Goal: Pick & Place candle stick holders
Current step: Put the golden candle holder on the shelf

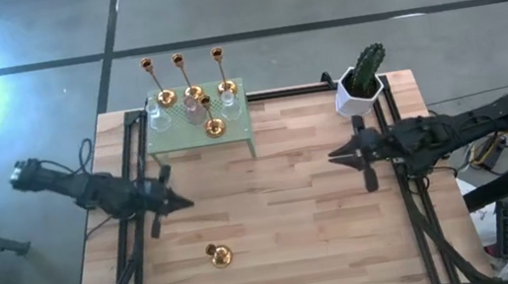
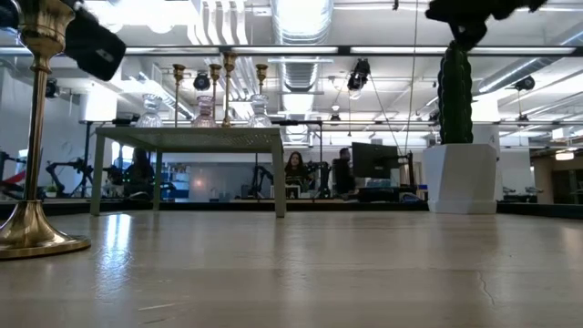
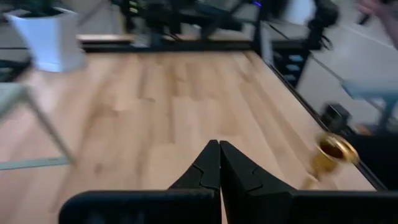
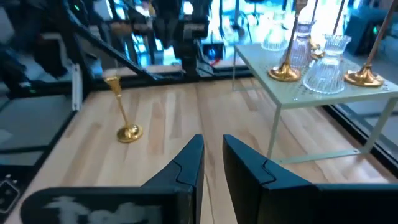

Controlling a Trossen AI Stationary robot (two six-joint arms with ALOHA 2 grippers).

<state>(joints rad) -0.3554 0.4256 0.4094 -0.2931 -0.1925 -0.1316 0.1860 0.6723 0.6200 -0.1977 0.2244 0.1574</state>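
Bench [image 1: 293,206] of pale wood carries one gold holder [image 1: 218,255] standing alone near the front edge, apart from both arms. Left claw [image 1: 181,203] hovers above the bench's left side, clenched on nothing. Right claw [image 1: 336,158] hangs over the right side, fingers slightly parted, empty. More holders [image 1: 190,96], gold and glass, stand on a green stand [image 1: 238,132] at the back, beside a cactus pot [image 1: 361,92]
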